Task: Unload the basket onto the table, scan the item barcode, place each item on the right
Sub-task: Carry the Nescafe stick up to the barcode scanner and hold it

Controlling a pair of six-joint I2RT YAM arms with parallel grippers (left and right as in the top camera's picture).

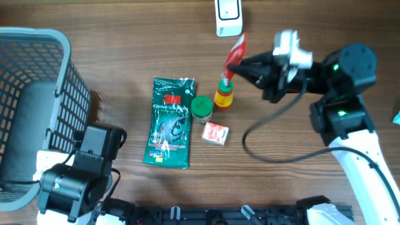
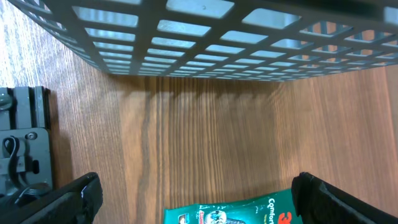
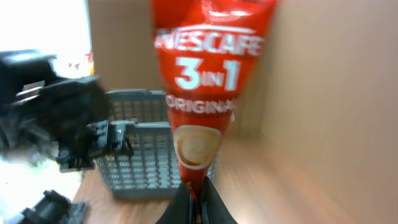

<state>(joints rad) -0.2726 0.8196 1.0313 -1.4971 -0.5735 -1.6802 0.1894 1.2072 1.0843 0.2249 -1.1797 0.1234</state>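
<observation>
Only the right pincer (image 3: 193, 200) grips, pinching the coffee sachet (image 3: 208, 74), top cropped; left pincer (image 2: 196, 194) gapes empty.

A grey basket (image 1: 70, 100) stands left of a green 3M pack (image 1: 170, 122) (lying flat).

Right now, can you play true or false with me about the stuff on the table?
1. The right end effector pinches a red Nescafe 3in1 sachet. True.
2. The left end effector holds the green 3M packet. False: it is open and empty, and the packet lies flat on the table.
3. The grey basket stands on the left arm's side of the table. True.
4. The small red and white box is inside the basket. False: it lies on the table, near the green-lidded jar.
</observation>
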